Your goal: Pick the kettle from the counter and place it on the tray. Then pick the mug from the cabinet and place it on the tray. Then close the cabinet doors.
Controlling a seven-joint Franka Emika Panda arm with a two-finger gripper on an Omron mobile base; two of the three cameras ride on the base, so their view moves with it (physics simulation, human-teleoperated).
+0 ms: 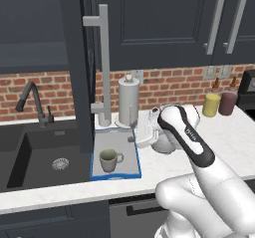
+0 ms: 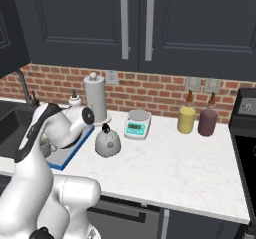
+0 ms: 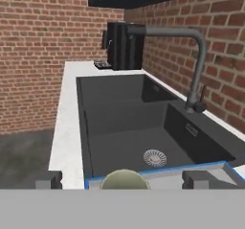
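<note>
Mug (image 1: 110, 159) upright on tray (image 1: 129, 168); kettle (image 2: 107, 141) apparently beside tray.

Rendered home kitchen; black sink (image 1: 47, 157) and tap (image 1: 31, 102), brick backsplash (image 2: 150, 90), dark wall cabinets (image 2: 135, 23), marbled counter (image 2: 175, 173)

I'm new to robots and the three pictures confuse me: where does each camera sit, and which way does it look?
Left base view: behind the arm on its left, looking forward and down at the tray holding the mug; the white arm rises lower right.
Right base view: behind on the right, facing the kettle on the counter; the arm rises lower left.
Hand view: on the hand, looking over the sink; the open pincer shows at the bottom.
Shared: tray and mug appear in the left base and hand views.
</note>
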